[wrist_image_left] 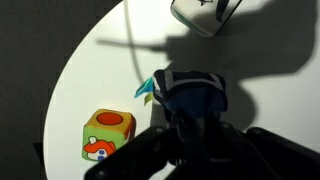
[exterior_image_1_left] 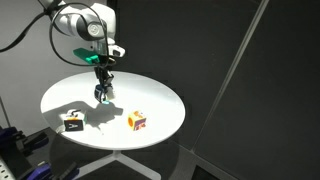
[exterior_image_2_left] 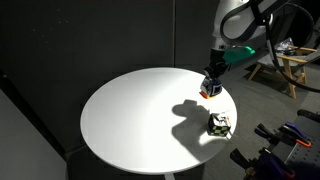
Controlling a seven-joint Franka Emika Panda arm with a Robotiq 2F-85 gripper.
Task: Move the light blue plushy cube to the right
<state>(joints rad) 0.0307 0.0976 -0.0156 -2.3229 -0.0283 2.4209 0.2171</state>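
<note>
1. The gripper fills the lower half of the wrist view. The light blue cube shows past the fingertips, and a cyan tag pokes out at its left side. In an exterior view the same cube shows as a bluish lump between the fingertips.
2. The wrist view puts the orange cube just beside the gripper. An exterior view shows it standing apart on the table. The black cube sits near the table's edge, and the wrist view cuts it off at the top.
3. The table is round and white, with dark walls behind it.
4. The jaws are drawn in and clamped on the light blue cube over the middle of the table. The cube is well clear of the surface.
</note>
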